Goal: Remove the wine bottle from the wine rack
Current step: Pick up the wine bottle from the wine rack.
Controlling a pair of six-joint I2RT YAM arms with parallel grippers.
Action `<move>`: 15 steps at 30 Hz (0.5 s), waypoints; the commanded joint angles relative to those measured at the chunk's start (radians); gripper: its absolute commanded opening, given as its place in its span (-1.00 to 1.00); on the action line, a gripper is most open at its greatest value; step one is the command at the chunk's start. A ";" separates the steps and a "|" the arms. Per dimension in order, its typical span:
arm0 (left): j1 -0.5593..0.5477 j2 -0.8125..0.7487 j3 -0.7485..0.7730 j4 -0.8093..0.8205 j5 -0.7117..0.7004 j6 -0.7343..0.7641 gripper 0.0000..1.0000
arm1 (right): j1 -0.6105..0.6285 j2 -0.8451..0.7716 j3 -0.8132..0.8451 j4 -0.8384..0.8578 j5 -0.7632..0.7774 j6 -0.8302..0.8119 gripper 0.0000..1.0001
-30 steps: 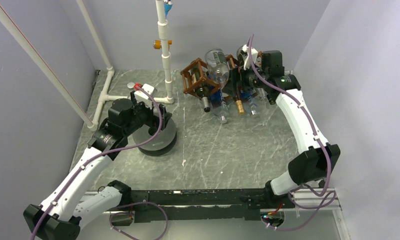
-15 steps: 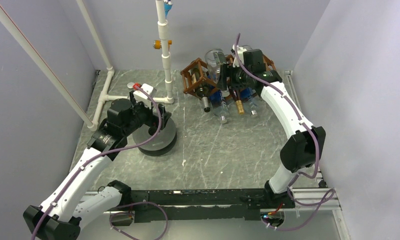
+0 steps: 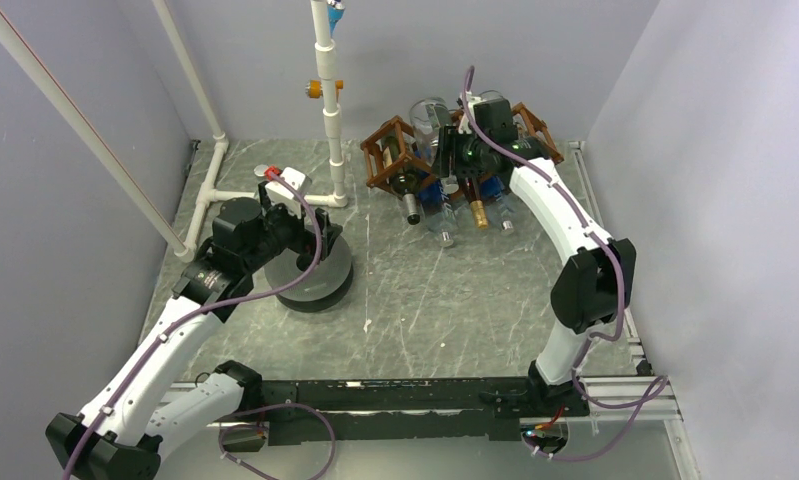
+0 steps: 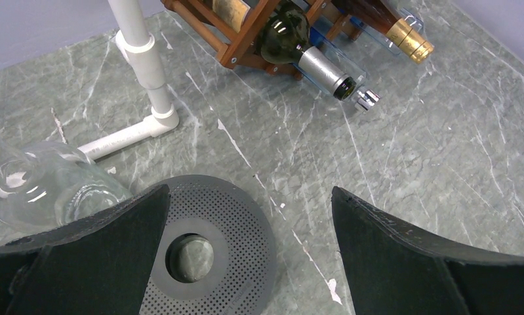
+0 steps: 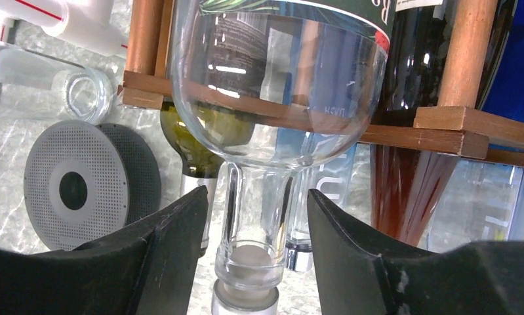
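The brown wooden wine rack (image 3: 390,160) stands at the back of the table with several bottles in its cells. A clear wine bottle (image 5: 272,85) lies on top of the rack, neck toward the right wrist camera and stopper (image 5: 249,289) at the bottom edge. My right gripper (image 5: 258,197) is at the rack (image 5: 443,125), a finger on each side of that neck with a gap both sides, and it is closing. From above the right gripper (image 3: 447,150) sits over the rack's middle. My left gripper (image 4: 250,190) is open above a black perforated disc (image 4: 200,249).
A dark green bottle (image 4: 305,56) with a silver cap and a gold-capped bottle (image 4: 406,39) stick out of the rack's front. A dark red bottle (image 5: 410,190) lies beside the clear one. A white pipe stand (image 3: 327,110) rises left of the rack. An empty glass bottle (image 4: 42,190) lies near the disc.
My right arm has swung left from the rack's right end to its middle. Its jaws have narrowed around the clear bottle's neck. The left arm has stayed put.
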 commanded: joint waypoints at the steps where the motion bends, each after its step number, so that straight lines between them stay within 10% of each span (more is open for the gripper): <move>1: 0.008 -0.018 -0.001 0.055 0.019 0.007 0.98 | 0.004 0.014 0.047 0.046 0.026 0.047 0.18; 15: 0.013 -0.021 -0.003 0.058 0.030 0.005 0.98 | 0.028 0.070 0.068 0.057 0.046 0.088 0.16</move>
